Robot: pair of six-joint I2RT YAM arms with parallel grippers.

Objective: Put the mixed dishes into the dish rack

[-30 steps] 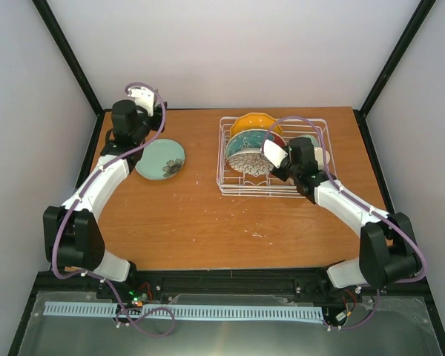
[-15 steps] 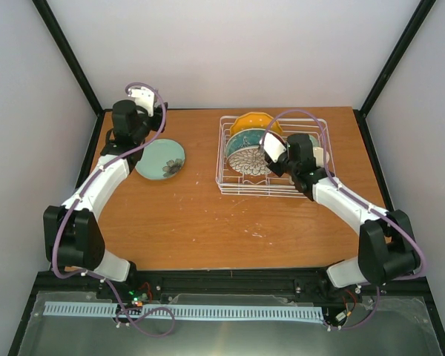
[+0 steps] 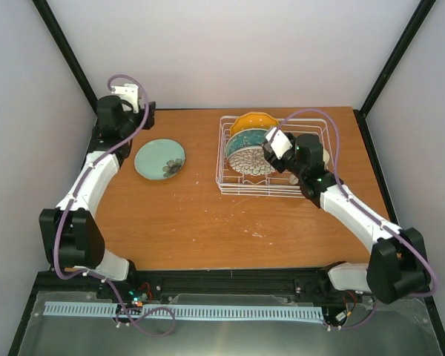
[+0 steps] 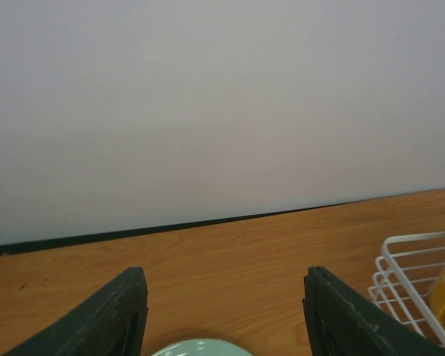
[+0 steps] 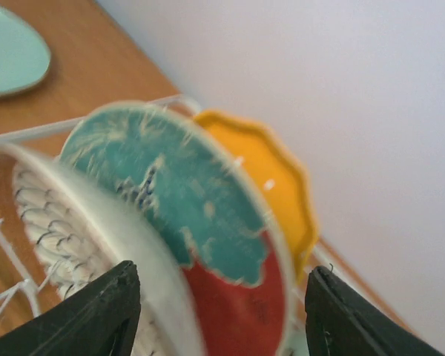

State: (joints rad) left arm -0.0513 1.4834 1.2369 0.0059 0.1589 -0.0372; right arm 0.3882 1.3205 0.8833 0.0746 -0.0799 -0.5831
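Note:
The dish rack (image 3: 311, 185) stands at the back right of the table. Three plates stand on edge in it: an orange-yellow scalloped plate (image 3: 254, 122), a red-and-teal plate (image 3: 245, 140) and a white plate with dark floral pattern (image 3: 248, 161). My right gripper (image 3: 268, 153) hovers open just right of them. In the right wrist view the red-and-teal plate (image 5: 208, 252) fills the gap ahead of the right gripper (image 5: 221, 297), untouched. A pale teal dish (image 3: 159, 159) lies flat on the table. My left gripper (image 3: 148, 113) is open behind it, holding nothing.
The left wrist view shows the left gripper (image 4: 226, 297), the teal dish's rim (image 4: 200, 347) at the bottom edge and a rack corner (image 4: 408, 278) at right. The white back wall (image 3: 237, 52) rises close behind both grippers.
My right gripper has opened and let go of the white floral plate, which now stands in the rack. My left arm has drawn back-left from the teal dish, its jaws wider.

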